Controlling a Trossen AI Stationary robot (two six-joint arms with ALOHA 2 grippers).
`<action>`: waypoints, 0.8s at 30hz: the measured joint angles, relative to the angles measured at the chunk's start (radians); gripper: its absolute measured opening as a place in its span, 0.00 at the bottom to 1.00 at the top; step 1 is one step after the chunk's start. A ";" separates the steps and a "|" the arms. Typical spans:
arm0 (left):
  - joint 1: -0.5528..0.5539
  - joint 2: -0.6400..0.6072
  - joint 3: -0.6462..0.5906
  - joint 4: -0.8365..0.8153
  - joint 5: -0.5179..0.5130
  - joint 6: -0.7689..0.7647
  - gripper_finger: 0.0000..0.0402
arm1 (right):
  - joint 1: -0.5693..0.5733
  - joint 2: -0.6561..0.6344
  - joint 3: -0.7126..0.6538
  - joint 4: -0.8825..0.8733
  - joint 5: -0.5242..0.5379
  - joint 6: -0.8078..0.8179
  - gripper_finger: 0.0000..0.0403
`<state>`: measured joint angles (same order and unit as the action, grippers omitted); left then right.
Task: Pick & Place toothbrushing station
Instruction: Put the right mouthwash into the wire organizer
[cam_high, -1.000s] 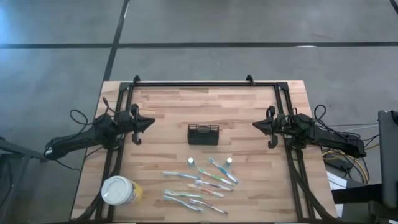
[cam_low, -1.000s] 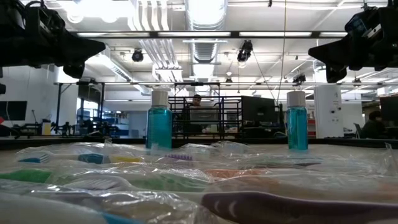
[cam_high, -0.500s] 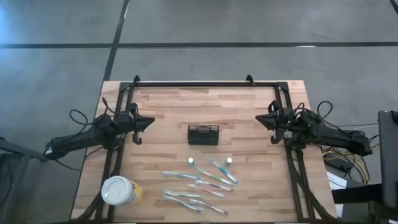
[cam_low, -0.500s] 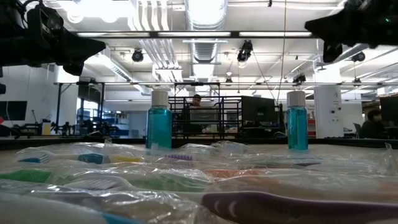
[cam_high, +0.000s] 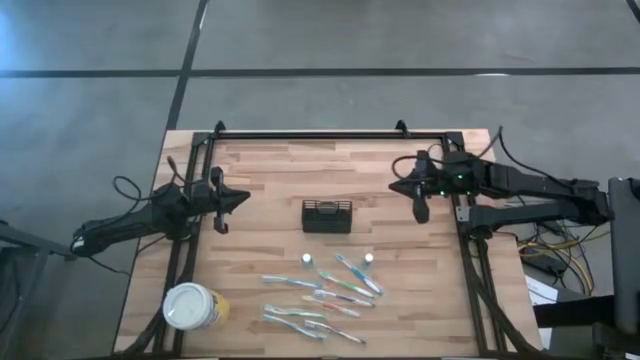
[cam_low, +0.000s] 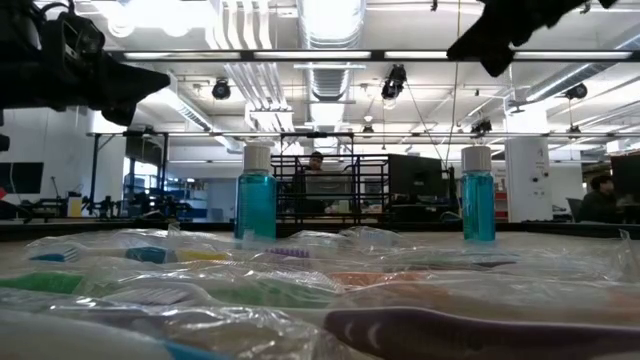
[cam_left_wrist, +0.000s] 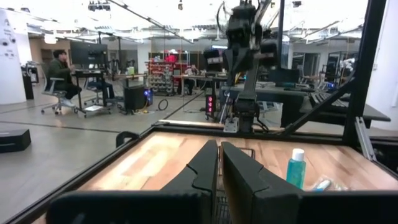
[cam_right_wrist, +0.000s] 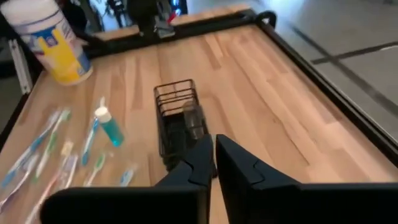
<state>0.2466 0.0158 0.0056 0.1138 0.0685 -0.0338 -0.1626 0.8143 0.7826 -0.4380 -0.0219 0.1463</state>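
Note:
The toothbrushing station, a small black mesh caddy (cam_high: 327, 216) (cam_right_wrist: 176, 122), stands on its base at the table's middle. My right gripper (cam_high: 393, 187) (cam_right_wrist: 214, 145) hangs above the table to the caddy's right. It is shut, empty, and slants down toward the caddy. In the low view it shows high up (cam_low: 455, 50). My left gripper (cam_high: 246, 198) (cam_left_wrist: 219, 150) waits level at the left, shut and empty.
Several wrapped toothbrushes (cam_high: 318, 296) and two small blue bottles (cam_high: 307, 260) (cam_high: 368, 258) lie near the front edge. A round white tub (cam_high: 193, 307) stands at the front left. A black frame (cam_high: 330, 134) rims the table. Bare wood lies behind the caddy.
My right gripper has risen and gone toward the table's middle, nearer the caddy, and has tipped from level to slanting down. The caddy has not moved.

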 joint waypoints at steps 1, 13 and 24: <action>0.000 0.000 0.000 -0.002 0.000 0.000 0.06 | 0.009 0.017 0.020 -0.019 0.000 0.000 0.09; 0.000 0.000 0.000 -0.003 -0.002 0.000 0.06 | 0.113 0.291 0.149 -0.227 0.026 0.010 0.36; 0.000 0.000 0.000 -0.002 -0.011 0.000 0.06 | 0.254 0.560 0.332 -0.357 0.026 0.104 0.47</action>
<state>0.2466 0.0158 0.0057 0.1116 0.0578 -0.0336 0.0909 1.3747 1.1145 -0.7953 0.0036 0.2503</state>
